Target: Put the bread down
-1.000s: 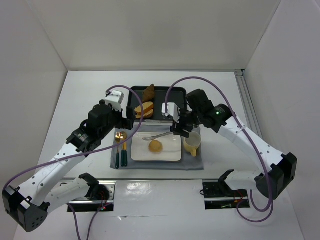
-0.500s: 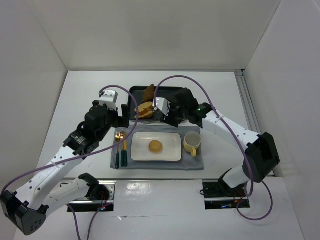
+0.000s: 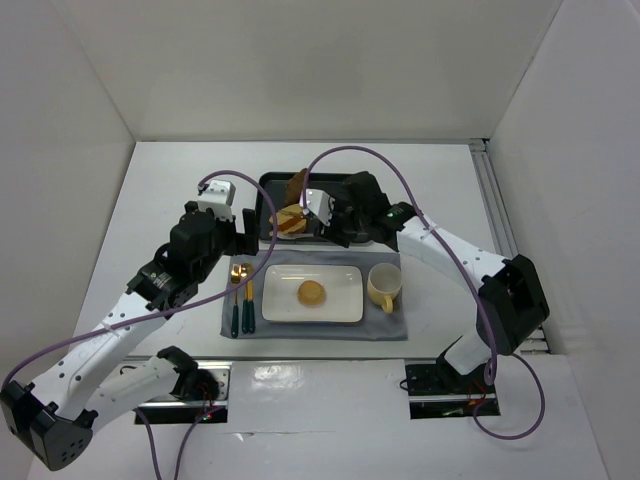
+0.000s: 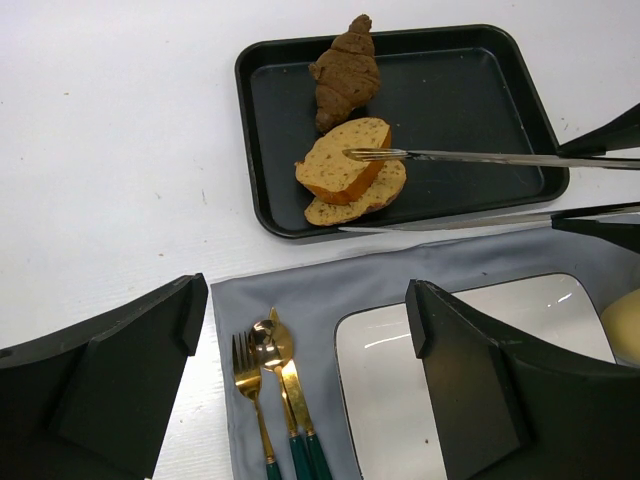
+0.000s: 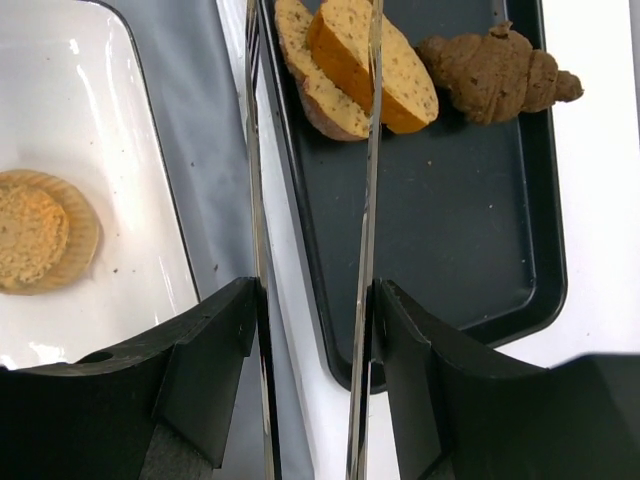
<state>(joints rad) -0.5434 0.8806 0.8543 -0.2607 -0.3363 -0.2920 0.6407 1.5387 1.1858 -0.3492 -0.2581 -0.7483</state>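
Note:
Two bread slices lean on each other in the black tray, next to a brown croissant. My right gripper is part open, holding metal tongs. The tongs straddle the slices: one arm lies on the upper slice, the other runs along the tray's near rim. My left gripper hangs open and empty above the placemat's left side.
A white plate with a muffin sits on the grey placemat. Gold cutlery lies to its left, a yellow mug to its right.
My right arm has swung from over the plate and mug to the tray, bringing the tongs around the bread slices, with its jaws narrowing. The left gripper drew back slightly to the left.

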